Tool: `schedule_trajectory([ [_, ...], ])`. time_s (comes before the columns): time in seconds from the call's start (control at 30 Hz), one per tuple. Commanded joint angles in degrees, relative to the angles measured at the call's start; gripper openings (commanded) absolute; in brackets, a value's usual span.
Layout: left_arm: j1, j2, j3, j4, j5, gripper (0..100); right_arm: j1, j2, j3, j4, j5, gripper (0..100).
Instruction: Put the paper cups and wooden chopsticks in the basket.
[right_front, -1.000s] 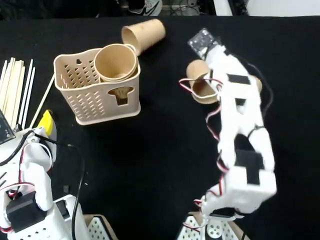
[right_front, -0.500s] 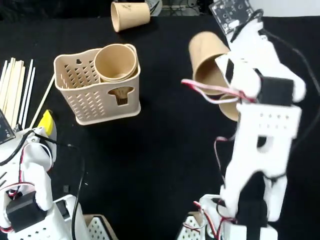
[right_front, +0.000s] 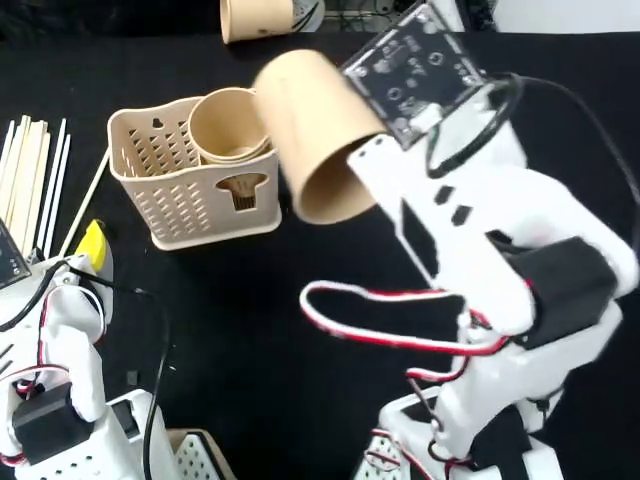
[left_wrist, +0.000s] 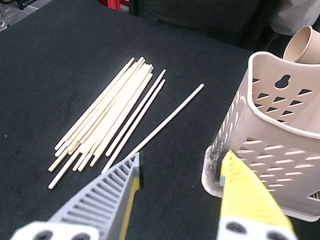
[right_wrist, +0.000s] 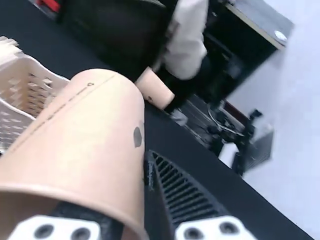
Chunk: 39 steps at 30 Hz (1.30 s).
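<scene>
Right gripper (right_front: 372, 168) clamps a paper cup (right_front: 310, 130) aloft, tilted, near the basket (right_front: 190, 205); best to centre it above the nested cups (right_front: 230, 125) before letting go, while left gripper (left_wrist: 180, 165) sits partly open beside the chopsticks (left_wrist: 105, 117).

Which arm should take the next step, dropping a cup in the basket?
Right. The right gripper holds a paper cup raised beside the basket. The left gripper sits open and empty, low by the chopsticks.
</scene>
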Motion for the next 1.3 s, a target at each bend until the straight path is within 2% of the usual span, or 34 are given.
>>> schedule_trajectory([
  [0.0, -0.1, -0.1, -0.2, 0.1, -0.4, 26, -3.3, 2.9, -2.6, -1.9, -2.0, 1.1],
  [0.3, -0.1, -0.1, -0.2, 0.1, -0.4, 26, -8.9, 13.1, -8.0, -3.3, -6.4, 1.1],
  [0.47, -0.1, -0.1, -0.2, 0.2, -0.4, 26, -9.7, 21.8, -13.2, -3.4, -7.8, 1.1],
  [0.73, -0.1, -0.1, -0.2, 0.3, -0.4, 26, -6.8, 34.2, -20.9, 0.4, -7.7, 1.1],
  [1.03, -0.1, -0.1, -0.2, 0.3, -0.4, 26, -2.7, 38.7, -22.6, 3.5, -7.7, 1.6],
  [1.1, -0.1, -0.1, -0.2, 0.3, -0.4, 26, -2.9, 39.3, -22.9, 3.3, -7.7, 6.3],
  [1.27, -0.1, -0.1, -0.2, 0.3, -0.4, 26, -4.1, 39.3, -23.0, 0.3, -7.8, 31.4],
])
